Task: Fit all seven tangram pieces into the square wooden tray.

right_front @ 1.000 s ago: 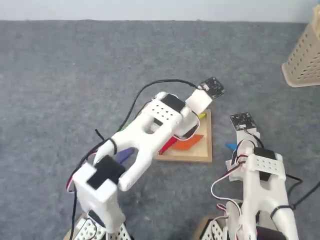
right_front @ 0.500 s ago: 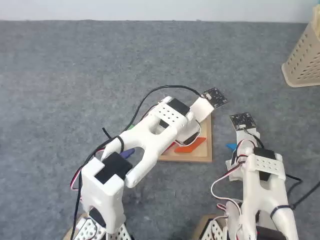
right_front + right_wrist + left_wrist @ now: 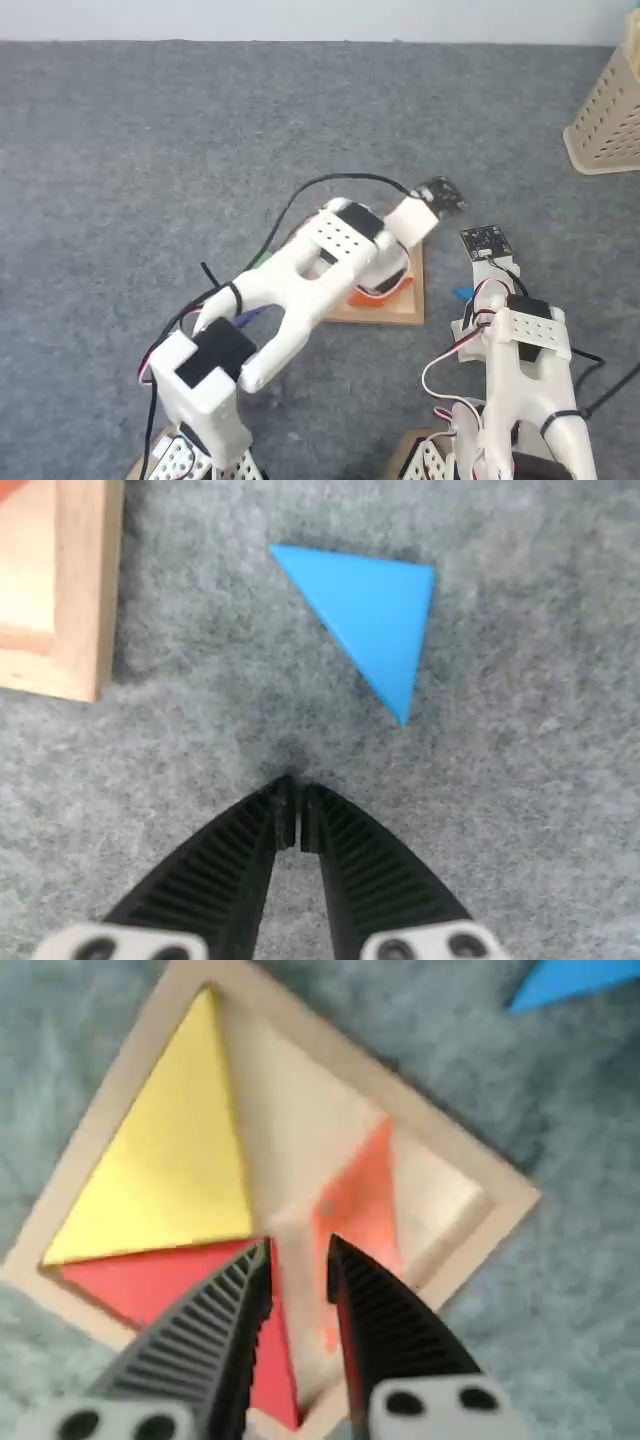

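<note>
The left gripper (image 3: 297, 1245) hung over the tray (image 3: 505, 1205), its claw parted only narrowly and holding nothing, probably to nudge the orange piece (image 3: 360, 1195) lying inside the tray; the yellow triangle (image 3: 170, 1170) and the red triangle (image 3: 150, 1282) sat against the tray's rim, touching each other; the blue triangle (image 3: 375, 605) lay on the carpet (image 3: 520, 810) just outside the tray; the right gripper (image 3: 292, 790) rested near it, claw closed on nothing, I think waiting for its turn.
</note>
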Controlling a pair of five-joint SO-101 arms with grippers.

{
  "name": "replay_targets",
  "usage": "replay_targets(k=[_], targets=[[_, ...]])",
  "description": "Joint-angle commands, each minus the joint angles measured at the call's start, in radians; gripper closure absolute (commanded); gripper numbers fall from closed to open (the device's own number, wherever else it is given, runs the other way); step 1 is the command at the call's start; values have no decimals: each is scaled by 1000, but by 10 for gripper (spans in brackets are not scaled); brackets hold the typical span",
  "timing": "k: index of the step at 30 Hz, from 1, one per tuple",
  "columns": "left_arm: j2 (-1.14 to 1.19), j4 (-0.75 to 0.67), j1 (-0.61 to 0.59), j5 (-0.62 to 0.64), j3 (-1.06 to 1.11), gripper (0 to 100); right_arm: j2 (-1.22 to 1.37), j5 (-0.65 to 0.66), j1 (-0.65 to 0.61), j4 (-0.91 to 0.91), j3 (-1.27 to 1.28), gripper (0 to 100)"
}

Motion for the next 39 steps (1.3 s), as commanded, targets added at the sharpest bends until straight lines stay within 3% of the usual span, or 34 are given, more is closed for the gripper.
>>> replay_targets(k=[1,27,35,39], targets=[[-66,-51,35,8,21,914,-25,11,1,-10,11,991],[-84,23,-25,-64,157,914,-25,11,1,-10,11,991],[-321,64,-43,-54,154,914,-25,11,1,-10,11,991],[-482,80,-121,69,162,914,-25,11,1,-7,11,991]])
